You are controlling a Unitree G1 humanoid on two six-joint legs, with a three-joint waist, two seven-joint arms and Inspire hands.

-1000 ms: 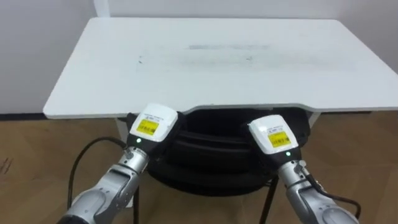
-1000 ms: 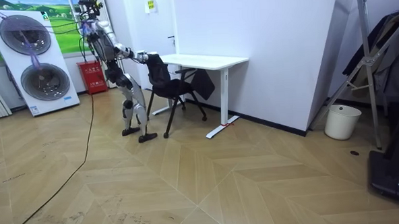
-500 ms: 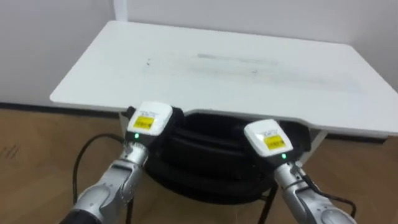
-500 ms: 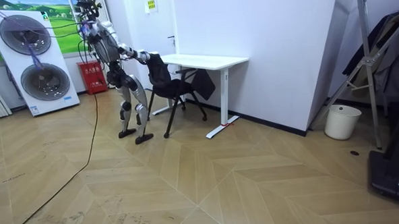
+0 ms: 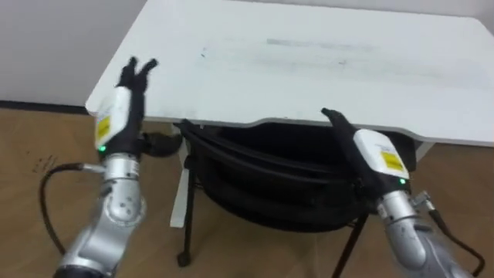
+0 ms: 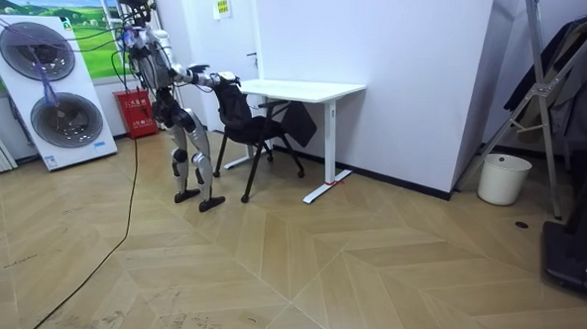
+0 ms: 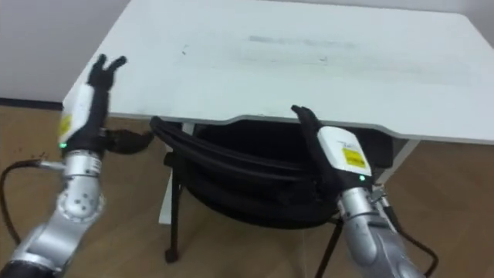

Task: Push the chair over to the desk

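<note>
Wooden-floored room, white rectangular tabletop (image 5: pixel 309 62) ahead. Black mesh-backed chair (image 5: pixel 270 185) tucked partly beneath it, backrest just ahead of both hands. Left hand (image 5: pixel 123 108) lifted clear, fingers straight, empty. Right hand (image 5: pixel 363 150) flat, straight-fingered against backrest. Better pushed evenly, both palms level.

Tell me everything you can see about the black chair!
The black chair looks like an office chair with a curved black backrest, a dark seat and thin dark metal legs. It stands upright on the wooden floor, tucked partly under the white desk, with its backrest toward the robot. The right hand rests against the top of the backrest with fingers straight. The left hand is lifted off to the side, apart from the chair, fingers straight.
</note>
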